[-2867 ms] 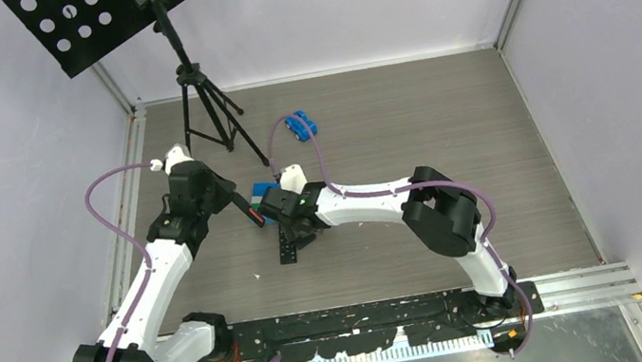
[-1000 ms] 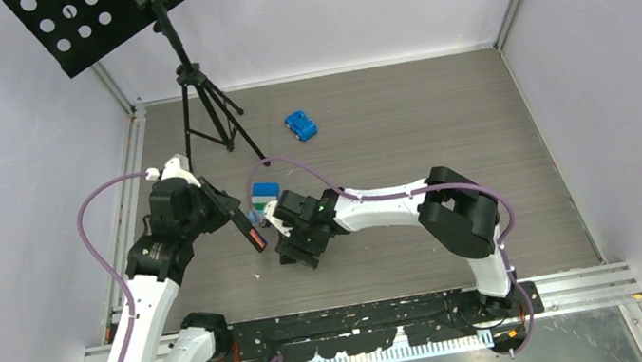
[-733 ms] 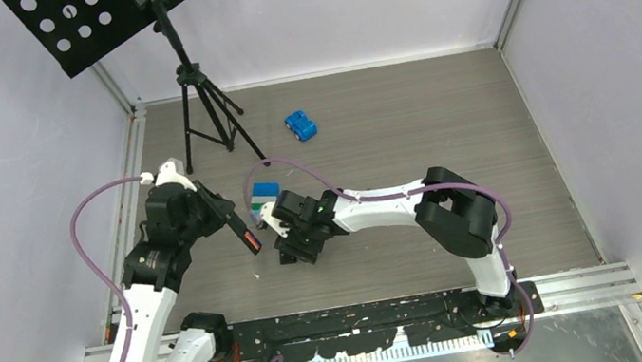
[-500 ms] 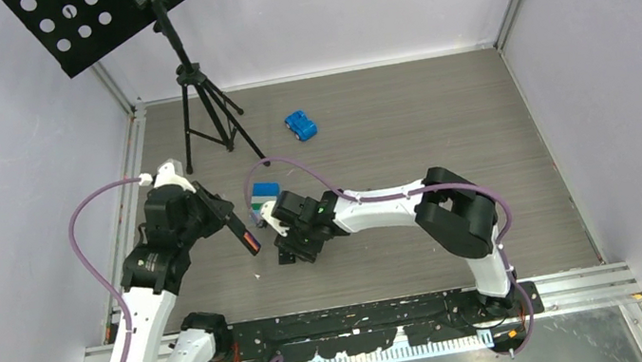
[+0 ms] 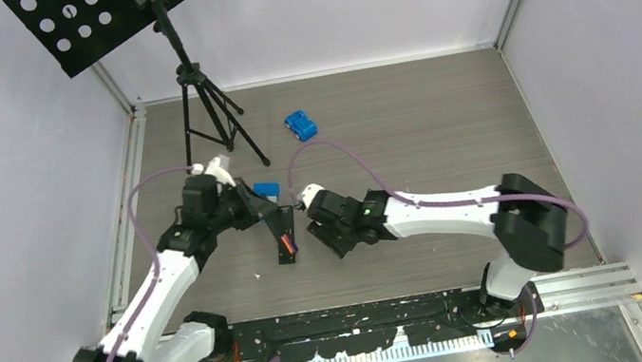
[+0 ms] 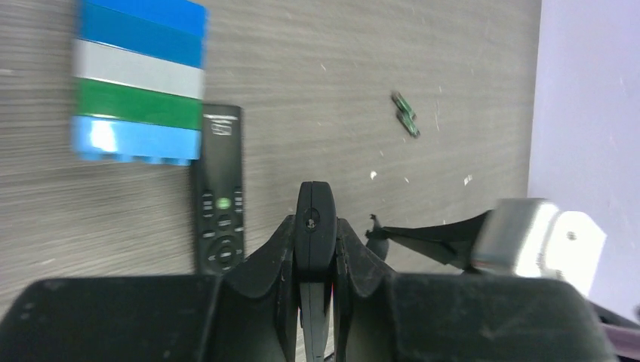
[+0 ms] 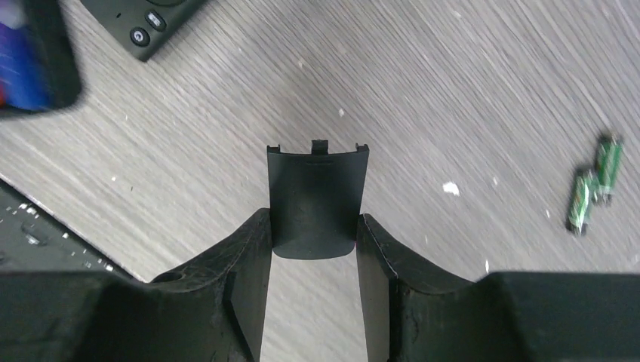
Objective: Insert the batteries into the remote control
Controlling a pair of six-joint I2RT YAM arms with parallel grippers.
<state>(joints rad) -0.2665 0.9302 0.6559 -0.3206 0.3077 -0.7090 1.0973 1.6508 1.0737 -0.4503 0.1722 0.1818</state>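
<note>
Right wrist: right fingers [image 7: 235,260] clamped on black battery cover [image 7: 317,200] — dark green batteries [image 7: 591,190] loose on counter [image 7: 453,90].
Left wrist: left fingers [image 6: 276,249] together, pinching thin black bar [image 6: 313,219] — remote control [image 6: 219,200] buttons-up, just beside block stack [image 6: 140,90].

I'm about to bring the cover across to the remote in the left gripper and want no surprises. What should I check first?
1. Battery cover held squarely in right gripper: ok, tabs lead.
2. Remote control clamped in left gripper: ok, jaws shut on it, seen edge-on.
3. Its recess loaded: cannot tell, not clearly visible.
4. Loose green batteries out of the way: ok, lying off to the side on the table.
5. Second remote, buttons up beside the block stack, clear of the path: cannot tell.
</note>
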